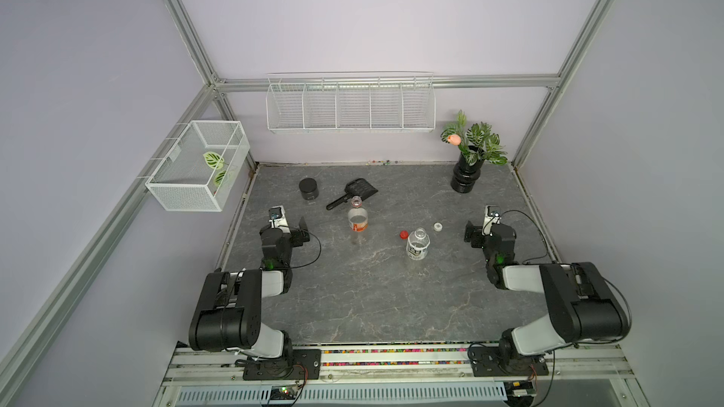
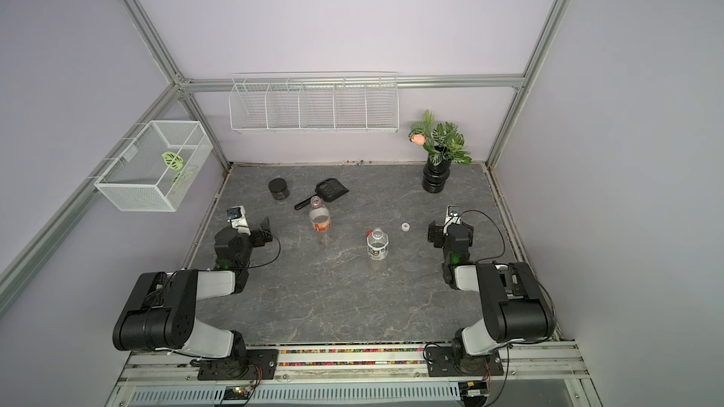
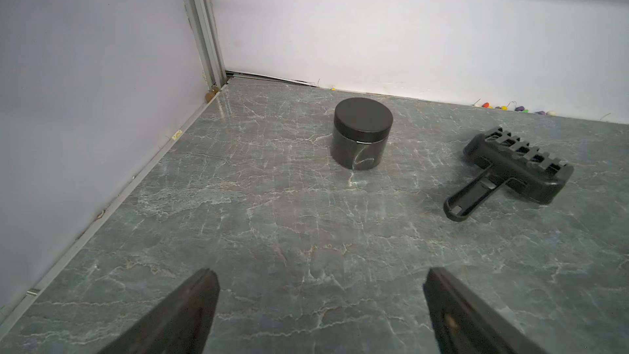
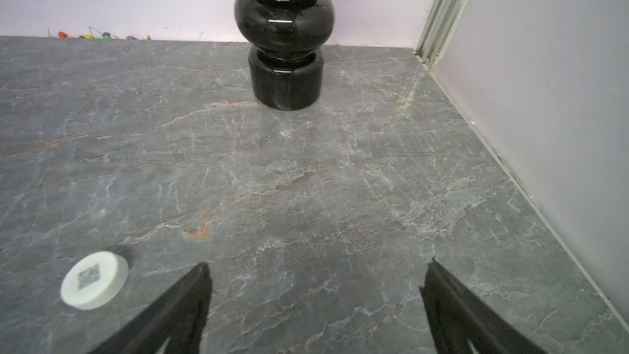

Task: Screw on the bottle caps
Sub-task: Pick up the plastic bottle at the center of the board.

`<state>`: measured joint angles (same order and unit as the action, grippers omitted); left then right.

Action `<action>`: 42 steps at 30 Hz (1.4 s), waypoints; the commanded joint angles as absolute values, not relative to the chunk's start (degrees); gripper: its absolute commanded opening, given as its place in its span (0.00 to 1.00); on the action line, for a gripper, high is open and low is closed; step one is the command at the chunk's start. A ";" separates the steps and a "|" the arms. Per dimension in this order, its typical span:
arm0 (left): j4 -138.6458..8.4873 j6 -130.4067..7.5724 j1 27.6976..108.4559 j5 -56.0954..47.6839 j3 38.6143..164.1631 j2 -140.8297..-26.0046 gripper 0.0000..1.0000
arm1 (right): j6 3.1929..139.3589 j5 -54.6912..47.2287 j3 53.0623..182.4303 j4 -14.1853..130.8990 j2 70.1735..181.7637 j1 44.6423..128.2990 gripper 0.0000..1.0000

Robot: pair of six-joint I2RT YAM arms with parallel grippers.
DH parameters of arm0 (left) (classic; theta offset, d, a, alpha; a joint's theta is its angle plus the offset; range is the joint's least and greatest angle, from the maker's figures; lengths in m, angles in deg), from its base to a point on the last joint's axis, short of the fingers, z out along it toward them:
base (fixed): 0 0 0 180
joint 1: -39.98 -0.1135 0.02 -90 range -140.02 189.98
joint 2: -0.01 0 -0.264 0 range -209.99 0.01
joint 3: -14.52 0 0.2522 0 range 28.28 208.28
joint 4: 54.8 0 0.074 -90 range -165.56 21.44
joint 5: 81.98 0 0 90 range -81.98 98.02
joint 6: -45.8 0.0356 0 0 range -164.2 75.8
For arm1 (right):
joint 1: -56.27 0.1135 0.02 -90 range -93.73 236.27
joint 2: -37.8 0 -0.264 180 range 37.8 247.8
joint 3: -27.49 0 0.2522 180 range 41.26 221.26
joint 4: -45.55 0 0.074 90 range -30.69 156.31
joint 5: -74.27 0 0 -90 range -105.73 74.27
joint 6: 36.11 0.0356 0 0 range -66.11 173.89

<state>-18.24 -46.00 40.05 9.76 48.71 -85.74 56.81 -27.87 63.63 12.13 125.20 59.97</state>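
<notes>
Two uncapped clear bottles stand upright on the grey table. The taller one with the orange-red label (image 1: 357, 219) (image 2: 320, 219) is mid-table, and the shorter one with the white printed label (image 1: 417, 245) (image 2: 377, 245) is to its right. The red cap (image 1: 404, 234) (image 2: 369, 233) lies just left of the short bottle. The white cap (image 1: 438, 227) (image 2: 405, 226) (image 4: 94, 280) lies flat, close beside my right gripper (image 1: 481, 225) (image 4: 316, 274), which is open and empty. My left gripper (image 1: 290, 223) (image 3: 321, 277) is open and empty, left of the tall bottle.
A black round jar (image 1: 308, 188) (image 3: 362, 137) and a black slotted scoop (image 1: 354, 191) (image 3: 510, 168) lie at the back left. A black vase with plants (image 1: 466, 174) (image 4: 284, 45) stands at the back right. Wire baskets (image 1: 350, 105) hang on the walls.
</notes>
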 commanded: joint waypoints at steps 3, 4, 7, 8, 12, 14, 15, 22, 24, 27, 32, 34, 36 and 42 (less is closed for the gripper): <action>-17.71 -45.60 40.24 10.42 49.71 -86.55 1.00 | 56.49 -27.25 64.56 13.48 125.02 59.62 0.98; -17.75 -45.60 40.28 10.47 49.69 -86.56 1.00 | 56.48 -27.24 64.63 13.44 125.11 59.67 0.98; -17.72 -45.60 40.24 10.43 49.72 -86.56 1.00 | 56.48 -27.29 64.64 13.48 125.08 59.67 0.99; -17.76 -45.57 40.25 10.46 49.71 -86.56 1.00 | 56.46 -27.24 64.64 13.51 125.06 59.67 0.98; -17.70 -45.60 40.28 10.47 49.66 -86.55 1.00 | 56.47 -27.24 64.67 13.35 125.16 59.64 0.98; -17.70 -45.60 40.31 10.48 49.66 -86.56 1.00 | 56.45 -27.24 64.61 13.34 125.01 59.62 0.98; -17.68 -45.60 40.24 10.42 49.73 -86.56 1.00 | 56.46 -27.24 64.63 13.35 125.08 59.70 0.98; -17.93 -46.01 39.56 9.06 49.74 -86.49 1.00 | 56.53 -27.33 64.64 13.31 125.22 59.62 0.98; -17.66 -45.76 39.56 8.66 49.64 -86.30 1.00 | 56.60 -27.12 64.45 12.97 125.03 59.61 0.98; -24.38 -44.53 39.54 5.95 52.23 -82.71 0.99 | 54.95 -24.84 64.79 14.17 122.44 59.80 0.98; -40.53 -45.52 39.46 7.58 56.44 -73.37 1.00 | 54.41 -20.88 73.93 41.31 111.87 59.96 0.98; -42.92 -45.81 39.45 7.85 55.59 -69.29 1.00 | 55.05 -20.10 77.09 48.99 108.92 60.21 0.98; -48.02 -46.97 39.45 7.00 56.57 -65.30 1.00 | 55.10 -19.94 80.64 57.00 106.66 61.18 0.98; -63.13 -49.24 41.99 -10.88 62.40 -55.28 1.00 | 56.52 -19.89 98.49 85.69 105.48 70.68 0.97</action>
<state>-53.10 -48.32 40.23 -0.71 59.68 -59.06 55.76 -20.53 92.48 65.59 105.57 66.31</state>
